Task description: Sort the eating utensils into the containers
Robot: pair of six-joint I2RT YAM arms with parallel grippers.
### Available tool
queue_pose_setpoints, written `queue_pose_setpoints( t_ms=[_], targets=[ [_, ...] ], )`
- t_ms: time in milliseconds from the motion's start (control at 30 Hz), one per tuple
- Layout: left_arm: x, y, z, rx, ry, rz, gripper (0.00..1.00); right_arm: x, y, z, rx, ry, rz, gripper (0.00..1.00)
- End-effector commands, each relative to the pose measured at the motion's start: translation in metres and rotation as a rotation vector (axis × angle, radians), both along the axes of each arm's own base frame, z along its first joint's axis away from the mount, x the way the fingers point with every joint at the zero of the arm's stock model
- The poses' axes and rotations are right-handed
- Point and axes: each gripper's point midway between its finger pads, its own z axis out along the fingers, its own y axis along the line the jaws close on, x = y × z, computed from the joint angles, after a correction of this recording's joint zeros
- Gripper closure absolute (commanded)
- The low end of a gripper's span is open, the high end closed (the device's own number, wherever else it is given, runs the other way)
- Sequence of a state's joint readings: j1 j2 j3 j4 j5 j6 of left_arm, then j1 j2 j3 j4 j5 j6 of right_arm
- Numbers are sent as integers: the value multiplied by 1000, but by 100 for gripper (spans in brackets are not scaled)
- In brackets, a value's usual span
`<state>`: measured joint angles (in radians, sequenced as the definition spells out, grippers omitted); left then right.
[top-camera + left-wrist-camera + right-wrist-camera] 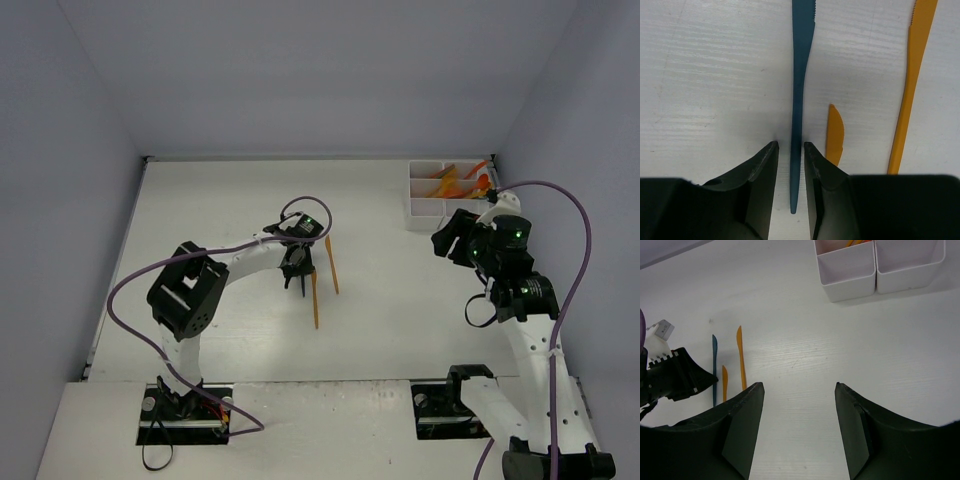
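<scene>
The left claw [791, 150] sits left of centre in the overhead view, pointing down at the counter [220, 200]. Its jaws stand narrowly apart astride the handle of the teal knife [799, 95], which lies flat. A sliver of counter shows between the handle and the left finger [760, 170], so we do not count the knife as clamped.

To grip well, we centre the handle, then bring the jaws together squarely on it. Just right of it lies an orange knife [835, 130], its end hidden behind the right finger. We judge it could be pinched along, so we keep it outside the jaws. Another orange knife [910, 90] lies further right, apart.

At upper right, the white tray [427, 209] holds orange utensils [455, 180]. The right claw [797, 386] hangs near it, jaws wide apart and empty.
</scene>
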<state>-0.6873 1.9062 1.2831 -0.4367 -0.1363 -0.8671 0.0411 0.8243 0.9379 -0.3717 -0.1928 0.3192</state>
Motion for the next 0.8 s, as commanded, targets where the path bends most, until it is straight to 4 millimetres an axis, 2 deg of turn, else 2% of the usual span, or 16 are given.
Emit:
queue_pose_setpoints(
  t_ms=[0,200,300,400,500,700,767],
  targets=[
    [-26,23,-16,96,75,-22,79,5,16,6,36,-24,75,44],
    [-38,35,-24,177,106,-69,87,3,25,2,67,-8,110,43],
    [-42,39,-26,220,121,-105,99,3,29,3,79,-1,129,43],
    [-42,39,-18,223,97,-132,100,3,37,4,97,6,165,43],
    [-36,34,3,213,26,-186,100,3,50,5,129,22,227,42],
    [-23,10,62,112,-160,-303,100,5,80,11,191,58,337,36],
    [-21,-4,95,25,-249,-342,100,6,92,19,209,56,369,36]
  ],
)
